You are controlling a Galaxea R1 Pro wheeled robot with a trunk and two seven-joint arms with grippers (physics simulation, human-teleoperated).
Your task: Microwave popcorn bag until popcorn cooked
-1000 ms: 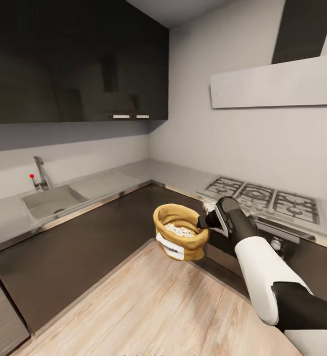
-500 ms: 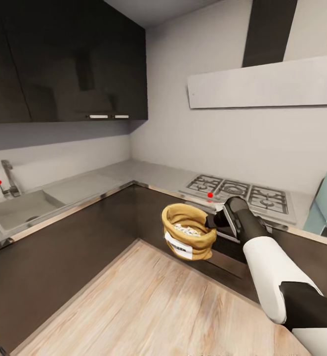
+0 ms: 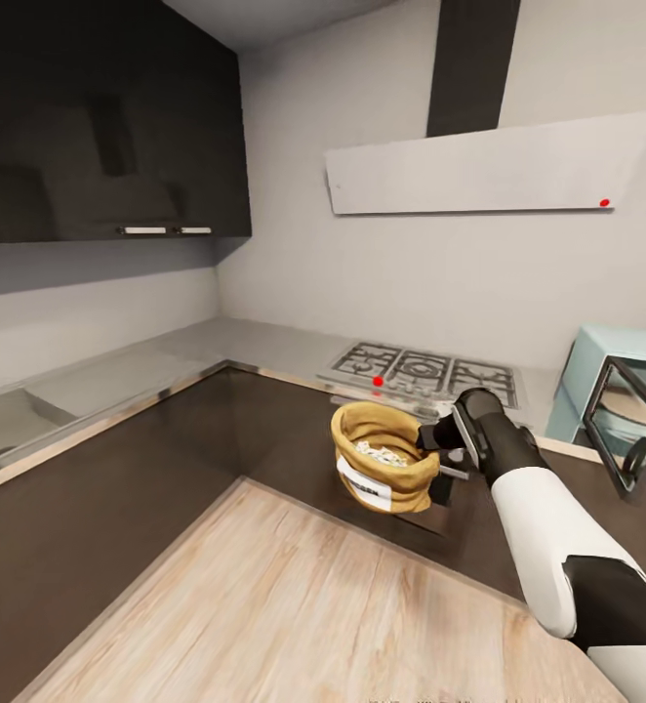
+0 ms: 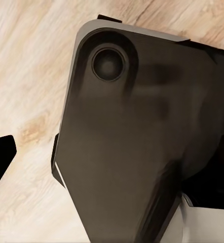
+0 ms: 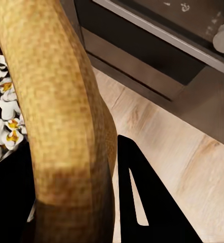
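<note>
Hanging popcorn bag [image 3: 383,457] beside hob edge [image 3: 401,389]

My view has swung right; the microwave [image 3: 611,400], door open, has come into sight; the sink's tap has left; the bag [image 3: 382,457] stays gripped.

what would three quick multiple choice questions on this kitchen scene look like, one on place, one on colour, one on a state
1. Where is the popcorn bag?
A. on the hob
B. held in the air over the floor by the right gripper
C. inside the microwave

2. What colour is the microwave?
A. red
B. black
C. pale mint-blue

3. How is the microwave door?
A. swung open
B. shut
C. missing

Answers:
1 B, the gripper clamps the bag's rim above the wood floor.
2 C, its body is pale blue beside the hob.
3 A, the framed glass door stands out from the box.
</note>
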